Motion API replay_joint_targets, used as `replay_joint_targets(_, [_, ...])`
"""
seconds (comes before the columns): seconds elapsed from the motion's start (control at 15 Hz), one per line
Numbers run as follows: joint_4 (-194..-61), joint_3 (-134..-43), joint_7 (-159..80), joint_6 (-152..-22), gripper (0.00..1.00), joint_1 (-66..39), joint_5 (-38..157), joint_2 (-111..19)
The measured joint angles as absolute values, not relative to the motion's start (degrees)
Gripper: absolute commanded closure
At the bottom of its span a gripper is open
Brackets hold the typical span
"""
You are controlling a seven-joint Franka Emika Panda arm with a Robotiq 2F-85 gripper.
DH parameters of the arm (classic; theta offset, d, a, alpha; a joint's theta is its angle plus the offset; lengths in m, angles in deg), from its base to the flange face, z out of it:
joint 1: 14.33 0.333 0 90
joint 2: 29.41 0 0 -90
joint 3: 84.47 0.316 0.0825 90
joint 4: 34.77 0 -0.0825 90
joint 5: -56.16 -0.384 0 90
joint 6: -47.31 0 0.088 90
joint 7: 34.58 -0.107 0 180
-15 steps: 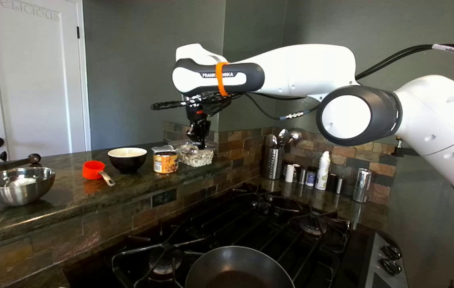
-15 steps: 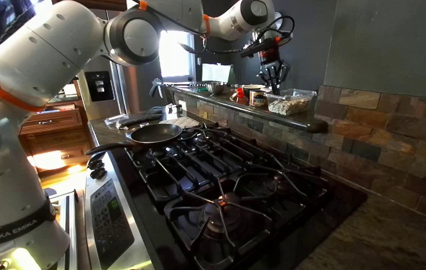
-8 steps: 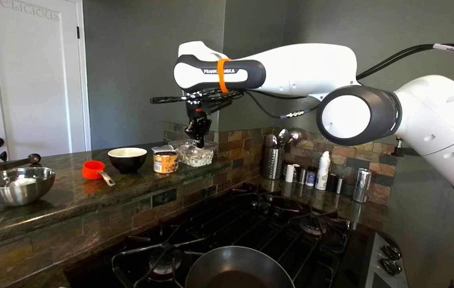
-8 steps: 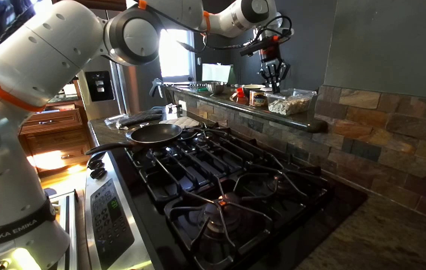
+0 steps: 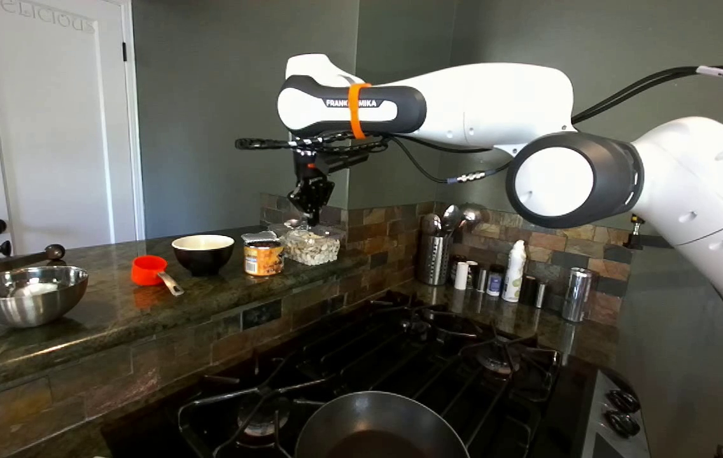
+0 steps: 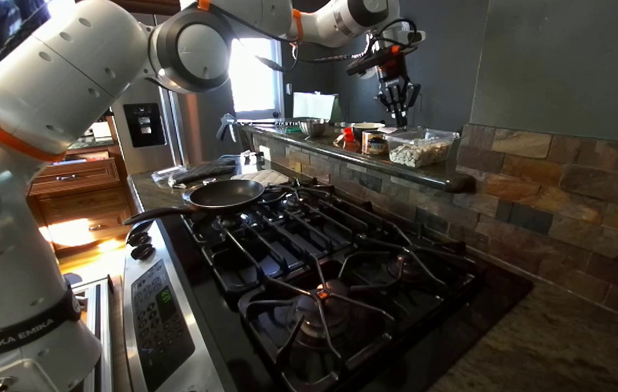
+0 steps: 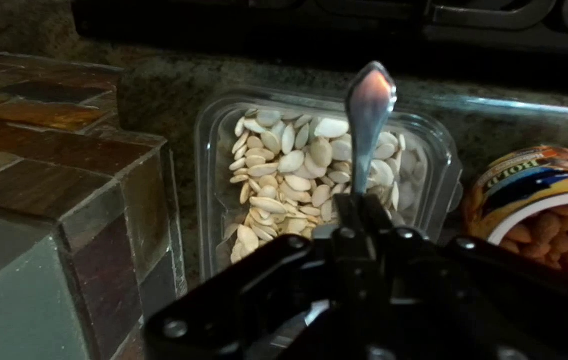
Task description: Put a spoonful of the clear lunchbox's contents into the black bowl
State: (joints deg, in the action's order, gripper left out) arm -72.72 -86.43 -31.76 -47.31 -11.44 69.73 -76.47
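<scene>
Along a stone ledge [image 5: 107,296], a spoon [image 7: 370,112] is hanging over a clear box [image 7: 205,200] of seeds [image 7: 289,180]

The gripper [image 7: 360,200] is pointing down, its fingers clamping the spoon by the slim handle. The scooping end [image 5: 294,223] is showing in an exterior view near the box's rim; whether it is carrying seeds is too small to tell.

The spoon is looking like smooth, stiff metal, probably light and prone to twisting if bumped, so the handle is the place to be holding, scooping end level. The seeds are lying loose; they are likely weighing little and slipping off at any tilt. The box is looking like thin plastic and would probably be sliding if pushed; its rim seems the place to take hold.

Just beside it an orange can [image 5: 263,259] is standing, and past that the black bowl [image 5: 203,260] is sitting upright. Farther along, a red measuring cup [image 5: 145,275] and a steel bowl [image 5: 27,306] are resting on the glossy ledge. Below, a frying pan [image 6: 224,193] is sitting on the stove [image 6: 341,239], stone tiles [image 5: 394,251] and a gray wall [image 5: 234,127] rising behind.
</scene>
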Motion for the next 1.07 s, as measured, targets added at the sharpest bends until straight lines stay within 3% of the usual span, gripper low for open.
replay_joint_targets(1.07, [-74.27, -84.01, -35.7, -50.87, 0.98, -7.84, 69.71, -71.34])
